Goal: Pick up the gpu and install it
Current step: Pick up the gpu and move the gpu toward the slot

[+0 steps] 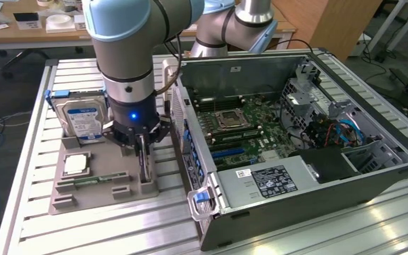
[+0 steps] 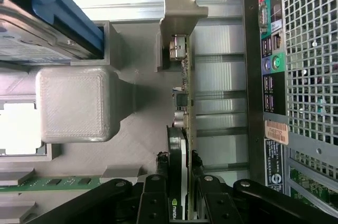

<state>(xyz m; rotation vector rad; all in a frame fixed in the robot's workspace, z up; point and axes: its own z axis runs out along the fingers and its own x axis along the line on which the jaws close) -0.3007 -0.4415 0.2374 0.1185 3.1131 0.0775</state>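
Pincer (image 1: 142, 142) is down over the grey holder tray (image 1: 98, 201), pinching the gpu (image 2: 185, 97) with a finger on each face. The card stands on edge at the side of the tray nearest the computer case (image 1: 296, 212). Going across the tray from the exterior view's left, you've got the silver hard drive (image 1: 80, 119) standing up at the far corner, a square chip (image 1: 76, 164) lying flat, a memory stick (image 1: 94, 179) in its groove, then the gpu. The open case sits just beside the tray.
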